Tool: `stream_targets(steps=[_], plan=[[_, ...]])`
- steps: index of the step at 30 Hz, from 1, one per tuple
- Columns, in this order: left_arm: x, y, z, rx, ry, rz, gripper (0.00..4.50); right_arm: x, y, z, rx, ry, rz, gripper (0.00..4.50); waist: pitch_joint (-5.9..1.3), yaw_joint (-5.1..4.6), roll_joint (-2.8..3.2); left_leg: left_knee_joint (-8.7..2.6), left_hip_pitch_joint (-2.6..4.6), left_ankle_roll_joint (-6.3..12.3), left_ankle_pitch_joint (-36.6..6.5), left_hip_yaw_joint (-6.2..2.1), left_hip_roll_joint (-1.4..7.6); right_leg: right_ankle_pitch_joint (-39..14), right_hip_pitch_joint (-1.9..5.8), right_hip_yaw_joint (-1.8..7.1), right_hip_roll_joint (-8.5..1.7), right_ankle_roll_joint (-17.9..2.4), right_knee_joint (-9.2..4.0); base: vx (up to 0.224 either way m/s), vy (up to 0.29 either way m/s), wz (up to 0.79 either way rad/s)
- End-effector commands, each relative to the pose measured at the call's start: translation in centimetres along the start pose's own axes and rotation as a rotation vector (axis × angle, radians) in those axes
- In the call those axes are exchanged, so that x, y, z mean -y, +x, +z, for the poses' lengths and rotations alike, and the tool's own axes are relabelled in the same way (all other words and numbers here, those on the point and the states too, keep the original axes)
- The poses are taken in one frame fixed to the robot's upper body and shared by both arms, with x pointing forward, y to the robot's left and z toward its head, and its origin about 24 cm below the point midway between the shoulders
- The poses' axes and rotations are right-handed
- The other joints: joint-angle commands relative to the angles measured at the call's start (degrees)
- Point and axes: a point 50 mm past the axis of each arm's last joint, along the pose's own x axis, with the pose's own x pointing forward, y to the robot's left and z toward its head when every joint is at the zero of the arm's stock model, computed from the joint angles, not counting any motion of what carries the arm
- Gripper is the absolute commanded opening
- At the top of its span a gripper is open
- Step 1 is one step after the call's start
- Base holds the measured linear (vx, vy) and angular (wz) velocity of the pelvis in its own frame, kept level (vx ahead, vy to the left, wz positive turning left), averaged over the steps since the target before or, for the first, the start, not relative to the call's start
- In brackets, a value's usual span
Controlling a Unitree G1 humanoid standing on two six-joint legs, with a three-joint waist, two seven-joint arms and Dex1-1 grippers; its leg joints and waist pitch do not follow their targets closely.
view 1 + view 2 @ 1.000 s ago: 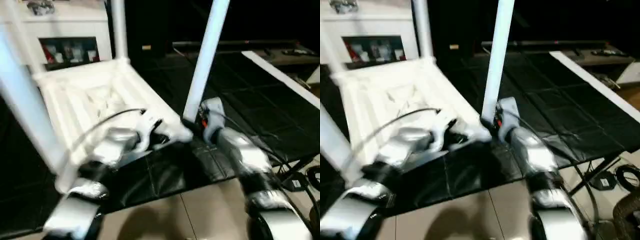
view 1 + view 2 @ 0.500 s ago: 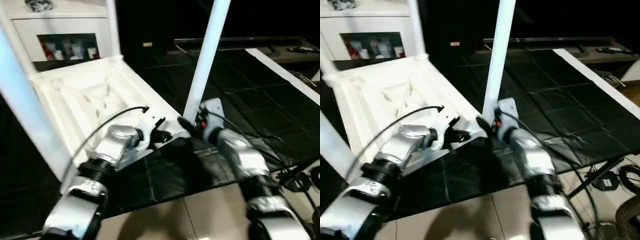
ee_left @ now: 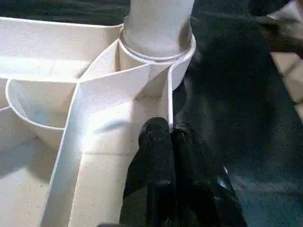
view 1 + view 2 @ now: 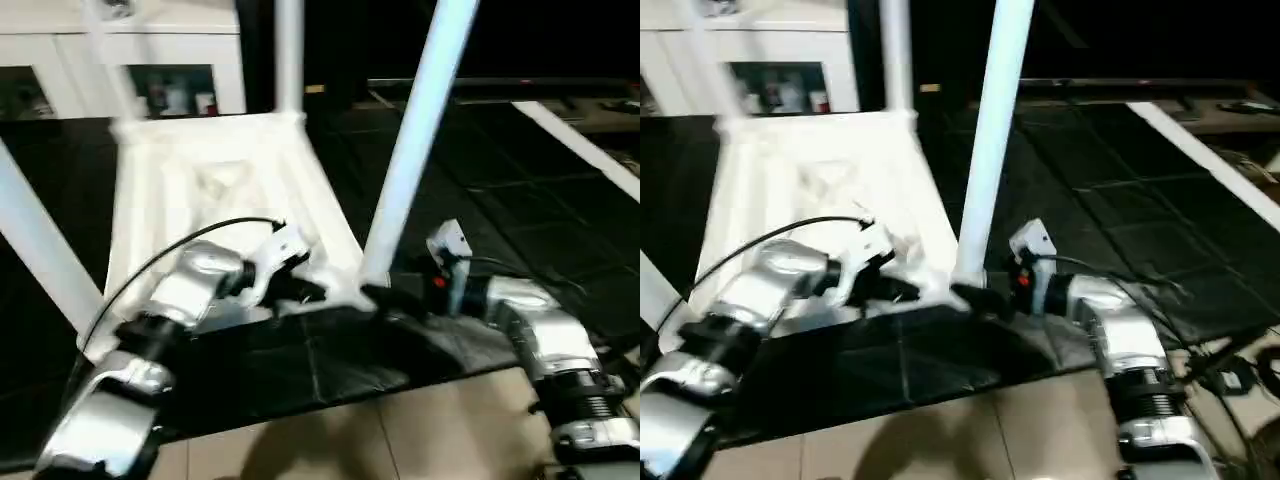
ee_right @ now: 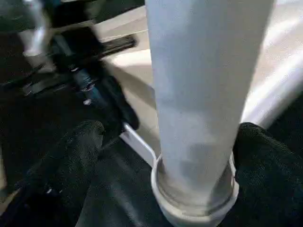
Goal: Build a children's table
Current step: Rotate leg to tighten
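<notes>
The children's table lies upside down on a black mat, its ribbed white top [image 4: 215,190] facing up. A white leg [image 4: 415,150] stands in the near corner socket [image 3: 156,49]. Another leg [image 4: 288,55] rises at the far corner and a third [image 4: 40,250] at the left. My left gripper [image 4: 305,293] is shut on the top's thin rim wall [image 3: 169,101] just beside that socket. My right gripper [image 4: 385,297] is open at the leg's base, one black finger [image 5: 71,156] on each side of the leg [image 5: 203,94], with a gap only between the left finger and the leg.
A white cabinet [image 4: 170,90] with a glass door stands behind the table. The black mat [image 4: 520,200] stretches to the right, up to a white strip [image 4: 580,150]. Tiled floor [image 4: 400,440] lies in front. Cables hang near my right forearm [image 4: 1120,340].
My right gripper's fingers have spread apart from the near leg's base. The left gripper stays shut on the rim. The camera has shifted, so the whole picture has moved.
</notes>
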Motion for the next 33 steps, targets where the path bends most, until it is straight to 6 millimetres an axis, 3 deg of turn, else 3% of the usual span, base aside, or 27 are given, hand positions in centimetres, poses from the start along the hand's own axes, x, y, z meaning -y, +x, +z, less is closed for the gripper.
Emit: stream_targets(steps=[1, 4, 9, 15, 17, 25, 33], plan=[[0.9, 0.5, 0.7, 0.005, 0.059, -0.119, 0.00, 0.3, -0.7, 0.6, -0.020, -0.044, 0.022, 4.47, -3.79, 0.08, 0.51, -2.94, -0.15, 2.92, -9.51, 0.67, 0.48, -9.67, 3.35, 2.47, -3.65, -12.59, -3.34, 0.000, 0.000, 0.00], [1.0, -0.1, 0.5, -0.013, 0.079, -0.159, 0.00, 0.0, -1.3, 0.7, -0.049, -0.056, 0.096, 4.47, -3.71, 0.55, 0.35, -2.82, -0.27, 3.30, -9.27, 0.80, 0.52, -9.07, 3.37, 2.42, -3.70, -12.78, -3.23, 0.000, 0.000, 0.00], [1.1, -0.8, 0.2, -0.058, 0.109, -0.215, 0.00, -0.1, -1.4, 0.8, -0.059, -0.037, 0.195, 4.47, -3.68, 0.84, 0.31, -2.86, -0.39, 2.84, -10.27, 0.71, 0.50, -13.41, 3.33, 2.32, -3.84, -11.30, -3.60, 0.000, 0.000, 0.00], [1.5, -0.8, 0.2, -0.073, 0.132, -0.257, 0.00, -0.2, -0.4, 0.8, -0.048, -0.041, 0.269, 4.12, -3.89, 0.93, 0.37, -2.72, -0.26, 2.66, -9.31, 0.74, 0.63, -11.18, 3.19, 2.34, -3.87, -12.50, -3.16, 0.000, 0.000, 0.00], [1.6, -0.7, 0.4, -0.073, 0.140, -0.269, 0.00, -0.2, -0.1, 0.8, -0.051, -0.047, 0.283, 3.80, -3.99, 1.02, 0.28, -2.67, -0.30, 2.84, -8.40, 0.77, 0.61, -8.85, 3.28, 2.32, -3.81, -13.22, -2.86, 0.000, 0.000, 0.00], [1.9, -0.5, 0.6, -0.063, 0.159, -0.289, 0.00, -0.4, 0.4, 0.7, -0.057, -0.045, 0.341, 3.16, -3.90, 1.19, 0.12, -2.66, -0.41, 2.91, -8.49, 0.77, 0.55, -11.06, 3.35, 2.32, -3.87, -12.24, -3.02, 0.000, 0.000, 0.00], [1.9, -0.5, 0.5, -0.066, 0.162, -0.287, 0.00, -0.4, 0.5, 0.5, -0.056, -0.031, 0.373, 2.50, -4.04, 1.26, 0.24, -2.55, -0.47, 3.04, -7.82, 0.75, 0.52, -9.26, 3.42, 2.26, -3.79, -12.81, -2.80, 0.000, 0.000, 0.00]])
